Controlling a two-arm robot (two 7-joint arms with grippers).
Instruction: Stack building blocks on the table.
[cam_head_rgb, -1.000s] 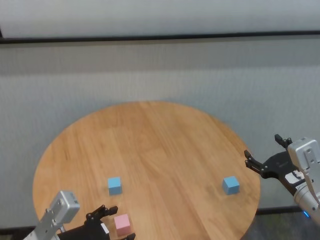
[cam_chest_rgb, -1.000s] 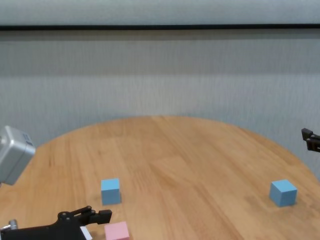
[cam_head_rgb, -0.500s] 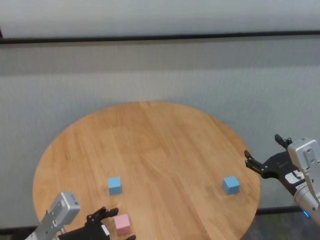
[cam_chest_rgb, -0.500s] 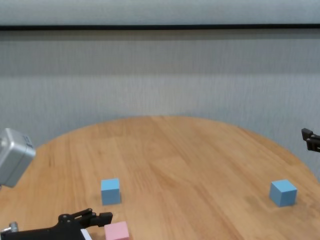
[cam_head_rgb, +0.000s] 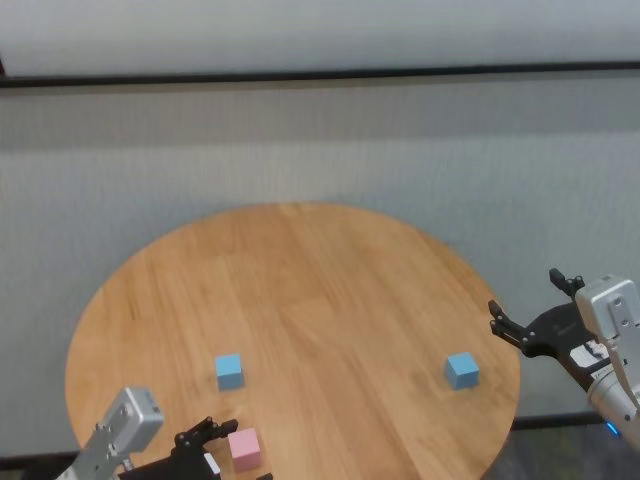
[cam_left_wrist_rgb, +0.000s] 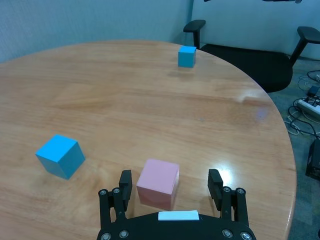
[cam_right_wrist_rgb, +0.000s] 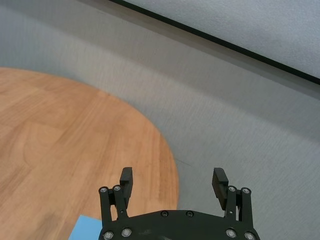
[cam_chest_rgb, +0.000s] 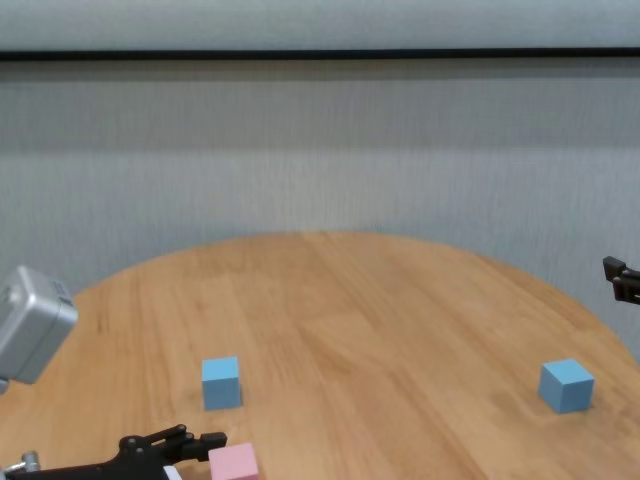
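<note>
A pale pink block (cam_head_rgb: 244, 449) (cam_left_wrist_rgb: 158, 183) (cam_chest_rgb: 234, 463) sits near the front left edge of the round wooden table (cam_head_rgb: 300, 270) (cam_chest_rgb: 350, 300). My left gripper (cam_left_wrist_rgb: 170, 177) (cam_head_rgb: 236, 452) is low over the table and open, one finger on each side of the pink block, not touching it. A light blue block (cam_head_rgb: 229, 371) (cam_left_wrist_rgb: 60, 156) (cam_chest_rgb: 221, 382) rests just behind it. The other light blue block (cam_head_rgb: 461, 370) (cam_chest_rgb: 566, 385) (cam_left_wrist_rgb: 187, 56) lies near the right edge. My right gripper (cam_head_rgb: 524, 292) (cam_right_wrist_rgb: 173, 173) hovers open and empty just off that edge.
A grey wall (cam_head_rgb: 320, 150) stands behind the table. In the left wrist view, a black office chair (cam_left_wrist_rgb: 240, 55) and floor cables (cam_left_wrist_rgb: 310, 105) lie beyond the table's right rim. Bare wood spans the table's middle and back.
My left arm has barely moved, with its fingers still beside the pink block. The right arm and all blocks have not moved.
</note>
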